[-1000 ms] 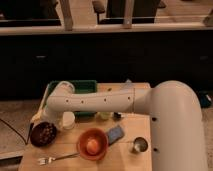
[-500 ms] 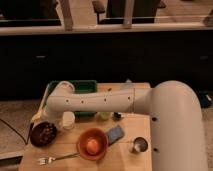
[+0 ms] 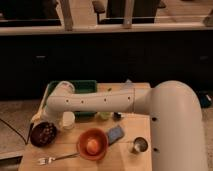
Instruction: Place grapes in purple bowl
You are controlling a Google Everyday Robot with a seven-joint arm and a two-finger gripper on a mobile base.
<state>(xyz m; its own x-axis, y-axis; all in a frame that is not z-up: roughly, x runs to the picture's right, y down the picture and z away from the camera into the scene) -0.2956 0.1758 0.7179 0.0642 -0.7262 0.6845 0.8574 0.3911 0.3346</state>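
Observation:
The purple bowl (image 3: 43, 134) is a small dark round bowl at the table's left front. Dark reddish lumps lie inside it; I cannot tell whether they are the grapes. My white arm reaches from the right across the table to the left. My gripper (image 3: 38, 119) is at the arm's far left end, just above the back rim of the purple bowl, mostly hidden behind the wrist.
An orange bowl (image 3: 92, 144) with an orange round thing in it stands right of the purple bowl. A white cup (image 3: 68, 120), a fork (image 3: 54, 159), a blue-grey packet (image 3: 115, 133), a metal cup (image 3: 139, 145) and a green tray (image 3: 82, 87) share the wooden table.

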